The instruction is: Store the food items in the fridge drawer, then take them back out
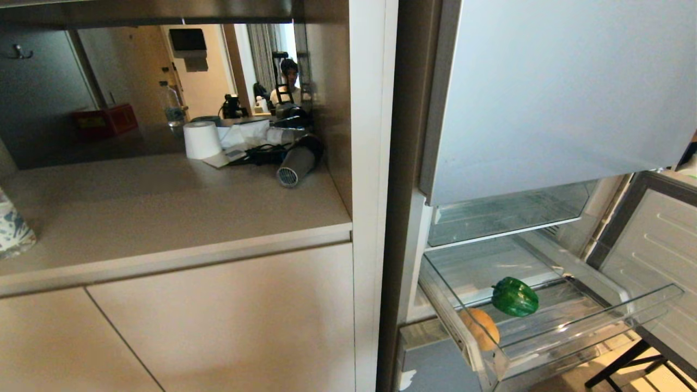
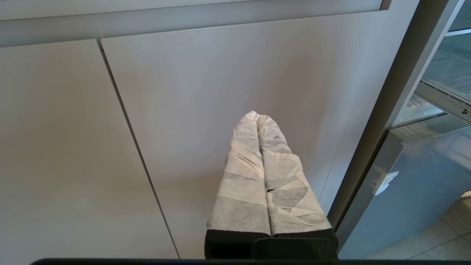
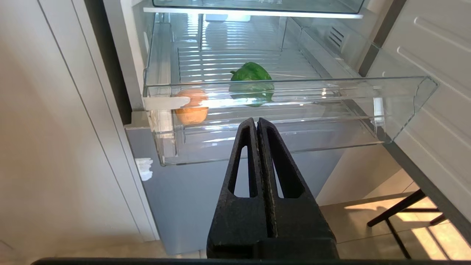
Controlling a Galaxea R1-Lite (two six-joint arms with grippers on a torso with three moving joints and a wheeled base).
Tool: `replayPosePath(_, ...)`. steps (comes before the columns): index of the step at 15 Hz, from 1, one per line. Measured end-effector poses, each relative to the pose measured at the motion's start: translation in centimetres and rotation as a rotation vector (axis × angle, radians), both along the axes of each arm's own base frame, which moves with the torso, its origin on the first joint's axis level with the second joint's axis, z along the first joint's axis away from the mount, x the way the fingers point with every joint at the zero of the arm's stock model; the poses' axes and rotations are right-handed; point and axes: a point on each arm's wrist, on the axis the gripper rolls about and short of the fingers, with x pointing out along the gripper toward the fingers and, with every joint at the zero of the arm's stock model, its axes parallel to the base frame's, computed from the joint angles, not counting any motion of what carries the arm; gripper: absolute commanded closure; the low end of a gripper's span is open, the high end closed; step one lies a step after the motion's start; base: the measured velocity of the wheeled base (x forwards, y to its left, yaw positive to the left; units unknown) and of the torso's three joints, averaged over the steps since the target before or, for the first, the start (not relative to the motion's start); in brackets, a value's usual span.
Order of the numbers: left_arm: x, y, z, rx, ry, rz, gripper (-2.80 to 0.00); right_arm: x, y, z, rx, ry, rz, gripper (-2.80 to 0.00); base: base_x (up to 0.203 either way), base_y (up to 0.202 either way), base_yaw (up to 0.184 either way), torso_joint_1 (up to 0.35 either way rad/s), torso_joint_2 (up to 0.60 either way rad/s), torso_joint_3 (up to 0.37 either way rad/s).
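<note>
Ahead of and above our right end effector (image 3: 257, 123), whose black fingers are pressed together on nothing, the wide, shallow clear plastic fridge drawer (image 3: 294, 121) stands pulled out; we judge it light but brittle, best pushed or pulled at its front lip. Inside it the glossy dark green lobed bell pepper (image 3: 252, 72) looks firm, light and slippery, so we would pinch across its broad shoulders. The smaller round tan-yellow potato (image 3: 191, 112), near the drawer's front corner, seems denser and grippier, best taken across its middle; our left end effector (image 2: 259, 121), tape-wrapped and closed, faces the beige cabinet door (image 2: 228, 92).
</note>
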Motion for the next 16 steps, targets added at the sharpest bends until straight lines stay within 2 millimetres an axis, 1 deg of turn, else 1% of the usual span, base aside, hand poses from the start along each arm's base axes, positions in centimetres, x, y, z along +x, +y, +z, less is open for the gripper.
replayPosePath(3,0.0,0.0,0.0,0.000,0.000,0.000,0.00,0.0,0.0,0.0,0.020,0.000,-0.002,0.00,0.000,0.000,0.000,0.000,0.00,0.000)
replayPosePath(7,0.0,0.0,0.0,0.000,0.000,0.000,0.00,0.0,0.0,0.0,-0.006,0.000,-0.001,0.00,0.000,0.000,0.000,0.000,0.00,0.000)
replayPosePath(9,0.0,0.0,0.0,0.000,0.000,0.000,0.00,-0.1,0.0,0.5,-0.003,0.003,-0.001,0.00,0.000,0.000,0.000,0.000,0.00,0.000)
replayPosePath(11,0.0,0.0,0.0,0.000,0.000,0.000,0.00,-0.2,0.0,2.7,0.006,-0.001,0.002,0.00,0.000,0.000,0.000,0.000,0.00,0.000)
replayPosePath(13,0.0,0.0,0.0,0.000,0.000,0.000,0.00,0.9,0.0,5.8,0.019,0.056,0.004,0.00,0.000,0.000,0.000,0.000,0.00,0.000)
replayPosePath(14,0.0,0.0,0.0,0.000,0.000,0.000,0.00,2.1,0.0,7.5,0.028,0.108,0.005,0.00,0.000,0.000,0.000,0.000,0.00,0.000)
replayPosePath(16,0.0,0.0,0.0,0.000,0.000,0.000,0.00,5.8,0.1,10.8,0.049,0.228,0.011,0.00,0.000,0.000,0.000,0.000,0.00,0.000)
